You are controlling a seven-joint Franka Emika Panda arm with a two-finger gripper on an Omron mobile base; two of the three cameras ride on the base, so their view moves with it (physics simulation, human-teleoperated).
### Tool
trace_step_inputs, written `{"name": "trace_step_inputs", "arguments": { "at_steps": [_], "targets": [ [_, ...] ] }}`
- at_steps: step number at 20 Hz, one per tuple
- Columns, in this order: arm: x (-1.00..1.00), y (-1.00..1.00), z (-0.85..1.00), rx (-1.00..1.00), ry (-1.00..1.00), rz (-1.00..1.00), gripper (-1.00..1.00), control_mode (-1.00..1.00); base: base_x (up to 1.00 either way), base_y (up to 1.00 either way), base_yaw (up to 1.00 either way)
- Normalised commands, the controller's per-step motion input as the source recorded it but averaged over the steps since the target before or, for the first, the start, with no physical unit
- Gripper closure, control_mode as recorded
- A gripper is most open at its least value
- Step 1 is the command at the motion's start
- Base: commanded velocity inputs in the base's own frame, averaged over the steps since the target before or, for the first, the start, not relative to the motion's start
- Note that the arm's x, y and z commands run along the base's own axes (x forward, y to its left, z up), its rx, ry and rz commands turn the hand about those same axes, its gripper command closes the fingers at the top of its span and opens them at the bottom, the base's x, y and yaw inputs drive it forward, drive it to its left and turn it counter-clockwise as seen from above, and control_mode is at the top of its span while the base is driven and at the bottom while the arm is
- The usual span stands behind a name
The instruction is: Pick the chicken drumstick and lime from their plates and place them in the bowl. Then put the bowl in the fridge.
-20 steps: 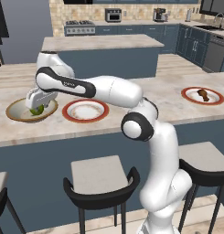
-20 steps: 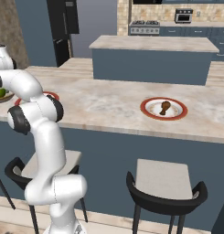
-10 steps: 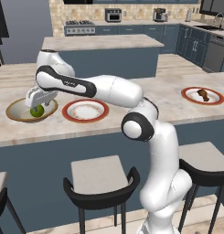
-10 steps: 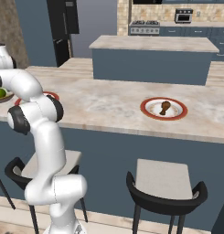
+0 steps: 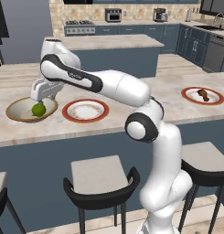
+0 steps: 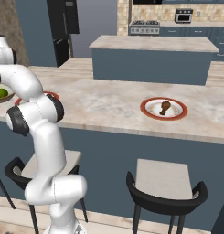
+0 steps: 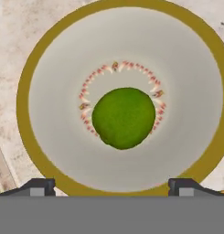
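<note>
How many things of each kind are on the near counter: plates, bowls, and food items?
Plates: 2, one empty, one under the chicken drumstick
Bowls: 1
Food items: 2, the lime in the bowl and the drumstick
Total: 5

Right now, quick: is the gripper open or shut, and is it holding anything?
Gripper: open, jaws spread wide, holding nothing; it hangs over the lime, which lies free in the bowl.

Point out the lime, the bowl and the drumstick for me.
lime (image 7: 124, 118), hand view, middle of its green skin.
bowl (image 7: 49, 91), hand view, pale inner wall left of the fruit.
chicken drumstick (image 6: 164, 108), right base view, its brown meaty part.
</note>
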Motion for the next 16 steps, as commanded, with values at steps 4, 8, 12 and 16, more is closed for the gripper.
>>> {"name": "trace_step_inputs", "arguments": {
  "at_steps": [4,8,12,16],
  "targets": [
    [-0.30,-0.65,0.06,0.00,-0.05,0.00,-1.00,-1.00,0.00,0.00,0.00],
    [-0.31,-0.73,0.01,0.00,-0.09,0.00,-1.00,-1.00,0.00,0.00,0.00],
    [-0.29,-0.78,0.00,0.00,-0.14,0.00,-1.00,-1.00,0.00,0.00,0.00],
    [-0.24,-0.79,0.00,0.00,-0.15,-0.02,-1.00,-1.00,0.00,0.00,0.00]
  ]
}}
